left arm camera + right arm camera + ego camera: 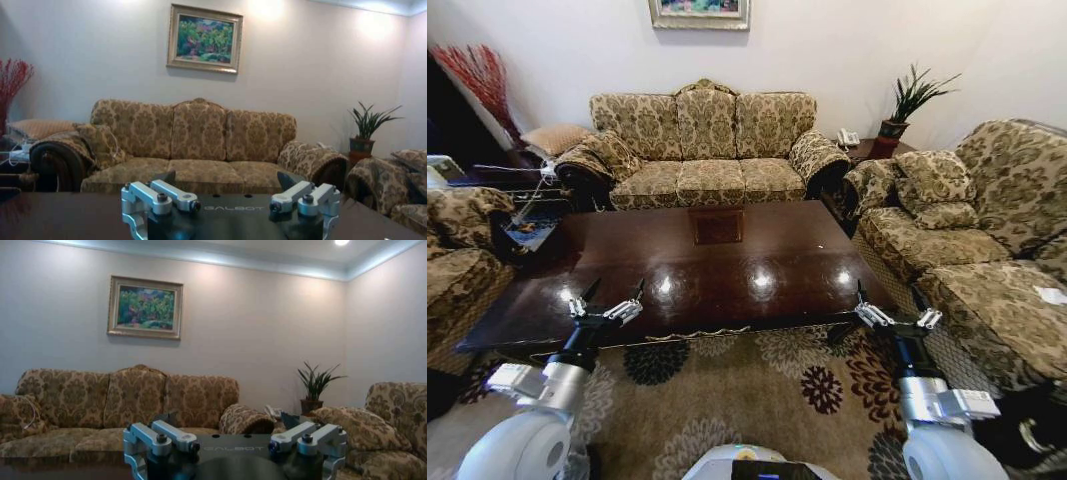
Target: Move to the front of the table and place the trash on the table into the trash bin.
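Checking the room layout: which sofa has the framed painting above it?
The three-seat sofa across the table, facing the robot; the side sofas sit under bare wall.

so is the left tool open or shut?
Open. The left tool hovers over the table's near edge, its fingers spread apart with nothing between them.
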Motion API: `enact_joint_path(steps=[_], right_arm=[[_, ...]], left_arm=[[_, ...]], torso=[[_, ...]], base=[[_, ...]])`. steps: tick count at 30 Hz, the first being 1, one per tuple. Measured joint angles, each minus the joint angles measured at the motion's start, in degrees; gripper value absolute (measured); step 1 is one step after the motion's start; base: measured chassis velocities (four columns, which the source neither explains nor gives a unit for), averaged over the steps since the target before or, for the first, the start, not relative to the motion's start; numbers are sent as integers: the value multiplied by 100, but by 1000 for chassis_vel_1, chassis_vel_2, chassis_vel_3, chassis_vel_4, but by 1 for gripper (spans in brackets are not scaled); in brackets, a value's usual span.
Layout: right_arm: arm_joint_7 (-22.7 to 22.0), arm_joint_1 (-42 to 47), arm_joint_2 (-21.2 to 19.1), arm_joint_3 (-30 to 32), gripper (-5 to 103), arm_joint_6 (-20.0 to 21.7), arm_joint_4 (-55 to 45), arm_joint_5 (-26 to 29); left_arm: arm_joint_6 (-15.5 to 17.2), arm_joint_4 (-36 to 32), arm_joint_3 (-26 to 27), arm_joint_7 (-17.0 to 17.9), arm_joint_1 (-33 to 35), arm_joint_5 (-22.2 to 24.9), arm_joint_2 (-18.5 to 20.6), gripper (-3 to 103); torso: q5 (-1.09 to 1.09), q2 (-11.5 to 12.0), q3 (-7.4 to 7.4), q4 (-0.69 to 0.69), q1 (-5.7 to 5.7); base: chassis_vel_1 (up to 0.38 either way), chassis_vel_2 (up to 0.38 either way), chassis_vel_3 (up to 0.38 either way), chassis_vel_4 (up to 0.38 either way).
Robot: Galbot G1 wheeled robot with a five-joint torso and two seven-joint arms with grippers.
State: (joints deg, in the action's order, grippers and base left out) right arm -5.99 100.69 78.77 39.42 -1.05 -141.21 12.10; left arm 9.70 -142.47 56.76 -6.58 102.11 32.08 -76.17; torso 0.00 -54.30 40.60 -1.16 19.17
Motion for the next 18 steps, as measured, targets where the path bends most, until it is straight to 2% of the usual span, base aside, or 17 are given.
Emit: enact_joint_path(steps=[18], right_arm=[[1, -1, -1, 0, 100, -1, 2, 1]], left_arm=[[0, 2, 1, 0, 0, 2, 0, 100]], torso=[[0, 0, 0, 0, 0]], base=[[21, 21, 22, 24]])
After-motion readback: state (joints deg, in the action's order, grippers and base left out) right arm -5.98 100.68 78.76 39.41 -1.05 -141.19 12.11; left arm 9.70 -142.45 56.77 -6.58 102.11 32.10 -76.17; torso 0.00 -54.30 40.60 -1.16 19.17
